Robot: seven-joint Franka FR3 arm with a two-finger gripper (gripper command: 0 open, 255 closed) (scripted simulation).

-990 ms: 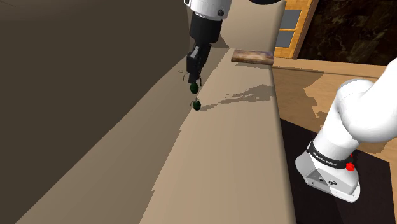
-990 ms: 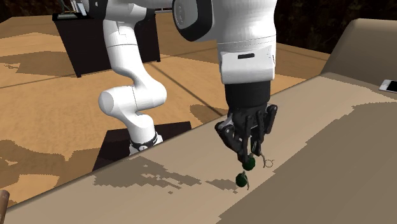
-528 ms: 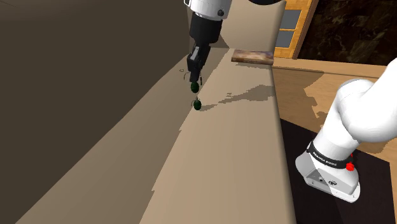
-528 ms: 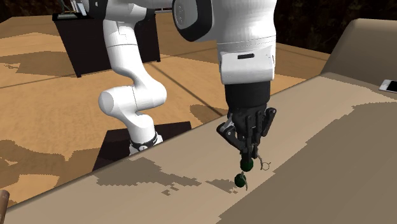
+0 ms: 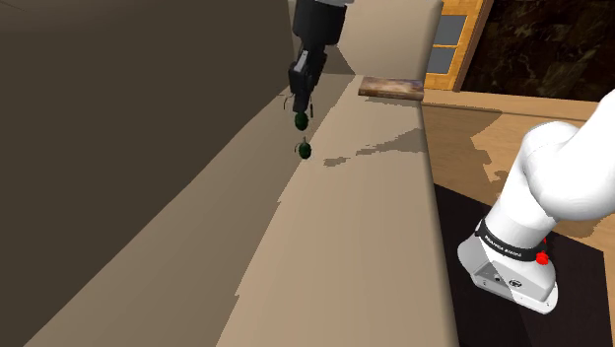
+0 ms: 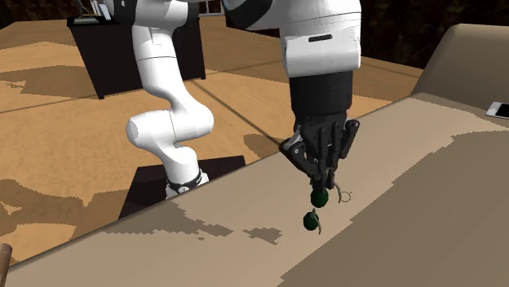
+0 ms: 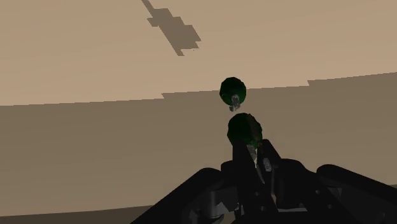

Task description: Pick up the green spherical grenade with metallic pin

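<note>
Just above the tabletop (image 5: 375,246), our jaws clench the green grenade (image 6: 320,196) by its metal top; a second grenade (image 6: 311,220) hangs in the air right beneath. We judge it small, hard, smooth, apt to slip.

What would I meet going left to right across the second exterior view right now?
dark cabinet → arm's white lower links → gripper clasping the green grenade → white phone

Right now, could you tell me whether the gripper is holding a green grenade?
Yes, the gripper is shut on a dark green round grenade at its tips.
</note>
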